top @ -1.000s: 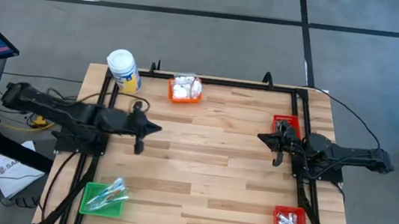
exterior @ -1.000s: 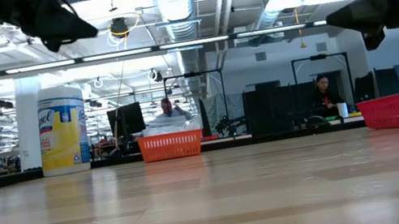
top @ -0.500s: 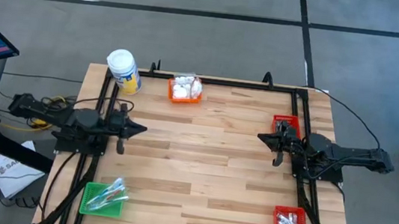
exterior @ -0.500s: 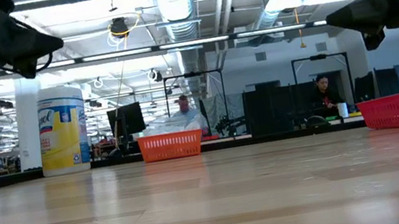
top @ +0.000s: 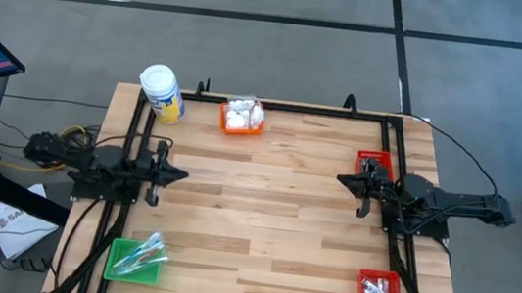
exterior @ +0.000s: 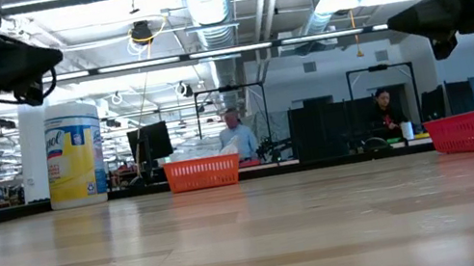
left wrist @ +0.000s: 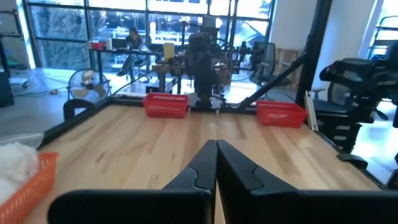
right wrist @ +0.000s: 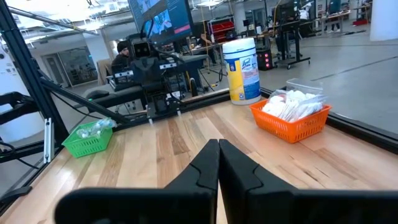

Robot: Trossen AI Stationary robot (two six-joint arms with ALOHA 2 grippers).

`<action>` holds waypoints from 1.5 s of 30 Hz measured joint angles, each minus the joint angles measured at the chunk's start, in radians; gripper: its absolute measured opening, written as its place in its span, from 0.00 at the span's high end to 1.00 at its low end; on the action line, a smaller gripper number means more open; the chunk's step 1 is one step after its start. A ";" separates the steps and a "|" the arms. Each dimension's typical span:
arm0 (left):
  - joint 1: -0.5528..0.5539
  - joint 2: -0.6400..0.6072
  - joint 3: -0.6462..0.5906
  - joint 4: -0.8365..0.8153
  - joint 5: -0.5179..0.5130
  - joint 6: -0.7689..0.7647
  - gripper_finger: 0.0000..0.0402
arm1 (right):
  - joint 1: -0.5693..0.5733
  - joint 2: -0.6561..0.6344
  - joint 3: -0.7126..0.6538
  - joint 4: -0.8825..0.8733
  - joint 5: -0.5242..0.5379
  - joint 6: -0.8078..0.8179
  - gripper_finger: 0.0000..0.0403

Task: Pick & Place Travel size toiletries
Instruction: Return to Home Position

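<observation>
My left fingers [top: 179,174] and right fingers [top: 341,181] are closed, empty. Toiletries [top: 242,115] lie in baskets [top: 112,266] at upper centre, lower left and right. Folding home, my right arm [top: 452,203] could clip the red basket [top: 375,160] beside it.

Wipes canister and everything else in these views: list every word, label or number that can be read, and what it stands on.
"Lysol", probably: blue script on the wipes canister. The small print below it is too blurred to read.
White sheet on the floor beside the table: dark print, too small to read.
Overhead screen behind the table: contents unreadable.
No other text is legible.
</observation>
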 joint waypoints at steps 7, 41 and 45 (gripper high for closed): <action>0.000 0.013 -0.007 0.017 0.047 -0.007 1.00 | 0.000 0.000 0.000 0.000 0.001 0.000 1.00; 0.000 0.021 -0.008 0.026 0.015 -0.027 1.00 | 0.000 0.000 0.000 0.000 0.000 0.000 1.00; 0.000 0.021 -0.008 0.032 0.015 -0.027 1.00 | 0.000 0.000 0.000 0.000 0.000 0.000 1.00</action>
